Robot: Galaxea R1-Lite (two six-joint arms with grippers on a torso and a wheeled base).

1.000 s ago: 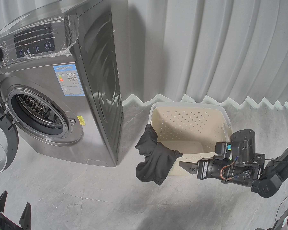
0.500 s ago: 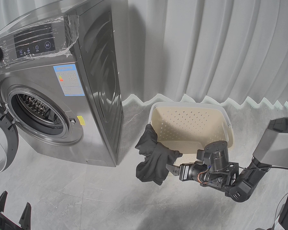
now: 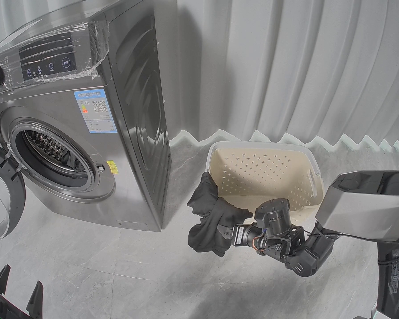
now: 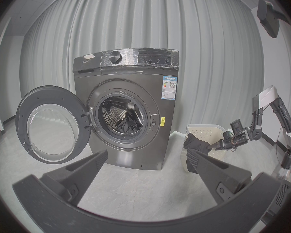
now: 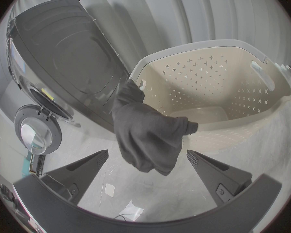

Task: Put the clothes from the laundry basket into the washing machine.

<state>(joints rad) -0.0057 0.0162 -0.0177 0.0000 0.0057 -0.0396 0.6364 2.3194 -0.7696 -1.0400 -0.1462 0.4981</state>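
Head view: my right gripper [image 3: 225, 235], fingers wide, sits at the dark garment [image 3: 208, 227] draped over the left rim of the basket [image 3: 261, 144] beside the washing machine [image 3: 133, 111], whose door [image 3: 0, 191] stands open. My left gripper [image 3: 17, 284] hangs low, fingers apart.

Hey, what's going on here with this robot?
It's loading laundry. The right gripper sits at a dark garment draped over the basket rim, fingers open on either side, not yet gripping. The washer door is open with another dark item already in the drum. The left gripper hangs low, open and empty.
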